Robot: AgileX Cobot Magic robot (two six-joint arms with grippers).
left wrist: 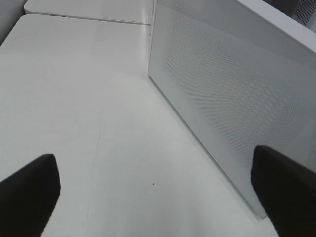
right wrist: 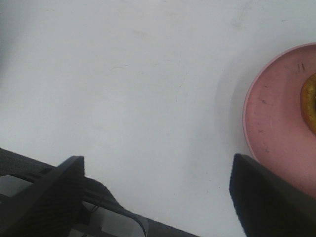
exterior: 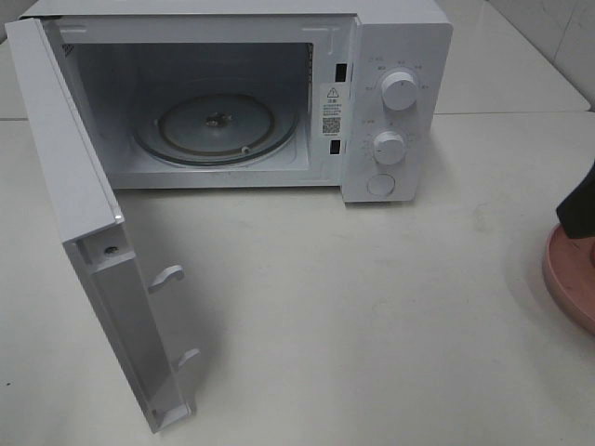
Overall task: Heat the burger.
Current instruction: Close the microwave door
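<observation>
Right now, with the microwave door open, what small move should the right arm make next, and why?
Probably shift the open right gripper over the pink plate toward the burger: the gripper holds nothing, and the microwave turntable stands bare.

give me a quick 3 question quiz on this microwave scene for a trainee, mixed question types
1. True or false: the white microwave's door is closed.
2. Multiple choice: the round pink plate sits A) inside the microwave, B) on the white table right of the microwave, C) on top of the microwave.
3. Fill in: the round glass turntable inside the microwave carries ____.

Key
1. False. The door is swung wide open.
2. B. In the right wrist view the golden-brown burger shows at the picture's right edge, with the open right gripper beside the plate.
3. Nothing.
</observation>
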